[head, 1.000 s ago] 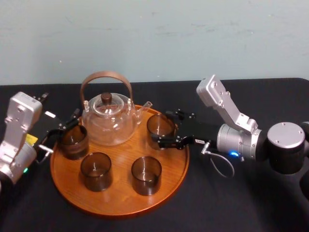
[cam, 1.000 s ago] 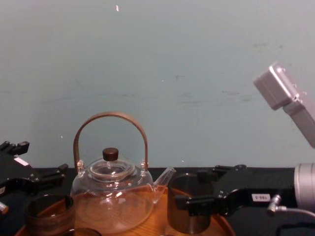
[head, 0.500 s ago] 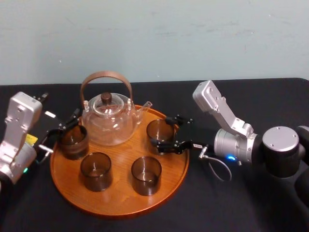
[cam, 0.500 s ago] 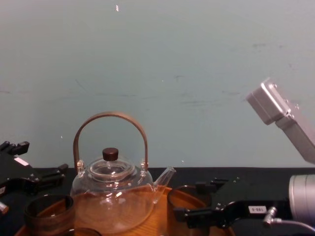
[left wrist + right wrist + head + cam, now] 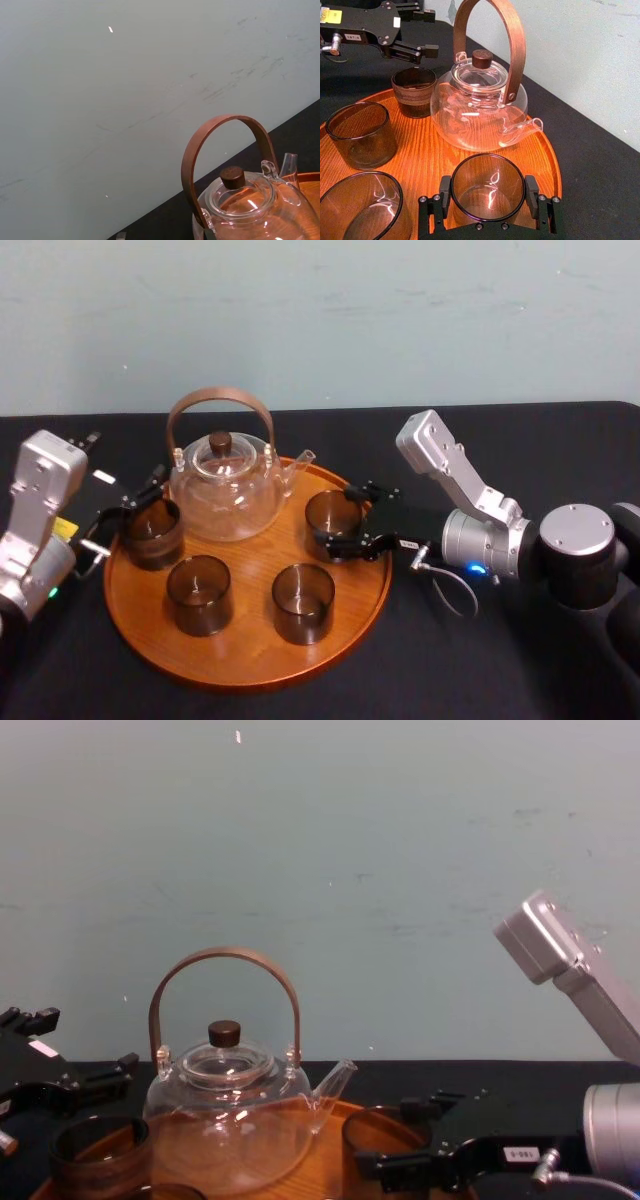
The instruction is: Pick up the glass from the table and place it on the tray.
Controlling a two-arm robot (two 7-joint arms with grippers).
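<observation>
tumblers hold the near half of a large round orange-brown wooden tray (image 5: 240, 660) on the black counter (image 5: 480, 660). two short smoky grey-brown ones, one left (image 5: 198, 593) and one right (image 5: 302, 602), stand free by its front rim.

just behind the right one, the short, straight-walled, dark smoky see-through glass (image 5: 333, 512) now sits low on the tray's right side. it stands between the two black fingers (image 5: 532, 192) of the right end effector (image 5: 488, 196), which are drawn in to the glass's width and lie against its wall on either side.

a second ago the same glass hung clear above the wood in that grip, with the silver right arm (image 5: 455, 475) carried higher. half a second ago it was part-way down. from the chest, its rim now sits far lower than before.

the descent looks finished or very nearly so. the base appears to meet the wood, though actual contact cannot be confirmed. what seems left is to let go and draw back to the right, without dragging the glass or clipping the spout beside it.

across the tray, the left end effector (image 5: 431, 32) has not moved. its fingers are spread wide on nothing, near a fourth tumbler (image 5: 152, 532) by the left rim.

at the back of the tray stands a clear glass teapot (image 5: 222, 495) with an arched brown handle, and beyond it is a pale blue-green wall (image 5: 320, 320).
</observation>
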